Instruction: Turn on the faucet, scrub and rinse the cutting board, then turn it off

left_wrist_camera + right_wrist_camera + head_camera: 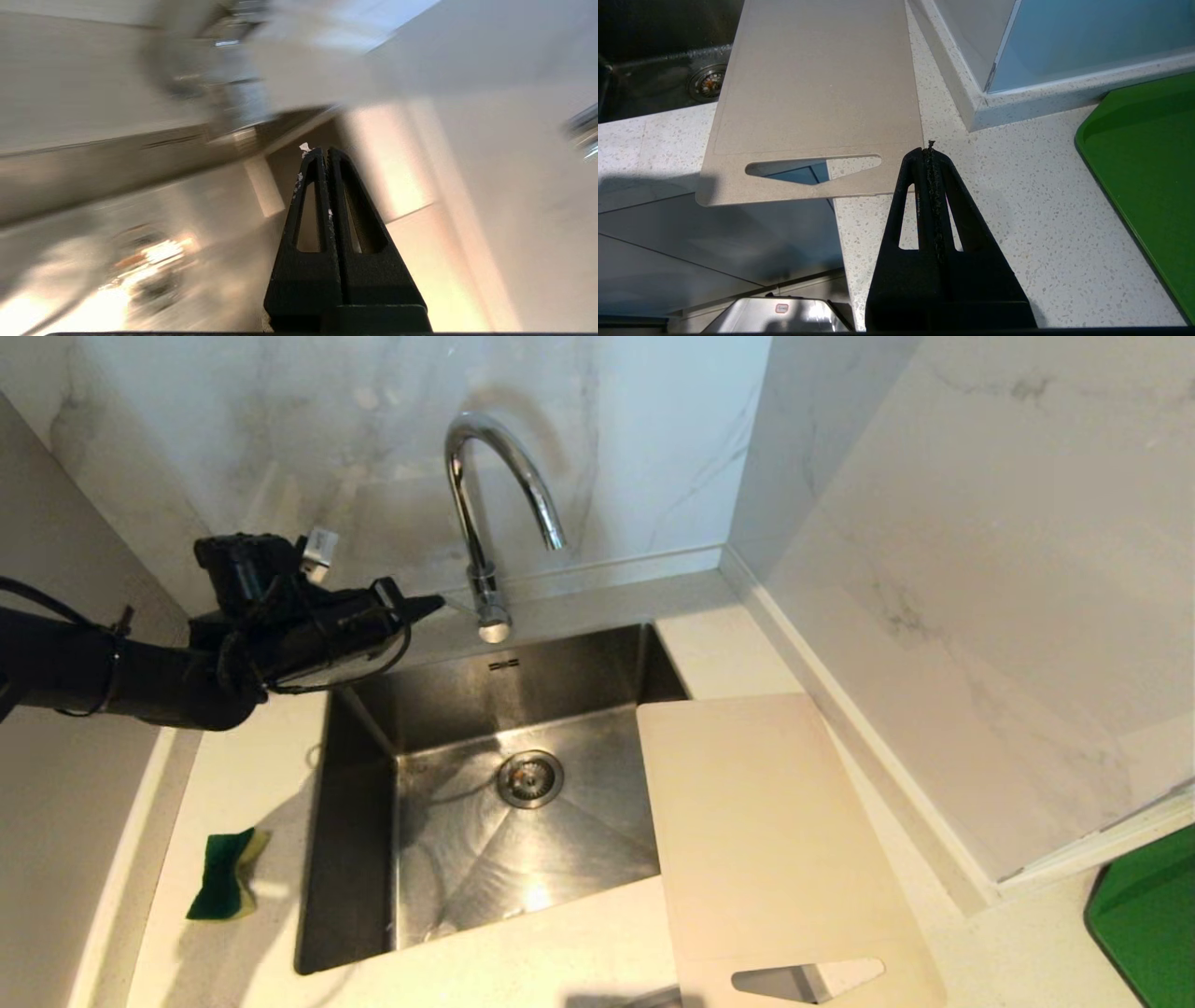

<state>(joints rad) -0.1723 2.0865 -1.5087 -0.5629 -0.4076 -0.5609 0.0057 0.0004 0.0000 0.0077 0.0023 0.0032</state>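
Step in hand: opening the faucet [485, 513]. Left tool [425, 607], pressed together, empty, sits at its 9 o'clock. Next: draw back to the left. Cutting board [766, 840] lies on worktop [523, 961], sink's 3 o'clock.

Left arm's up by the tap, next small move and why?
Probably draw the shut left gripper back to the left, away from the faucet: the tips sit just beside the base, no water is running, and the cutting board lies untouched across the sink's right edge.
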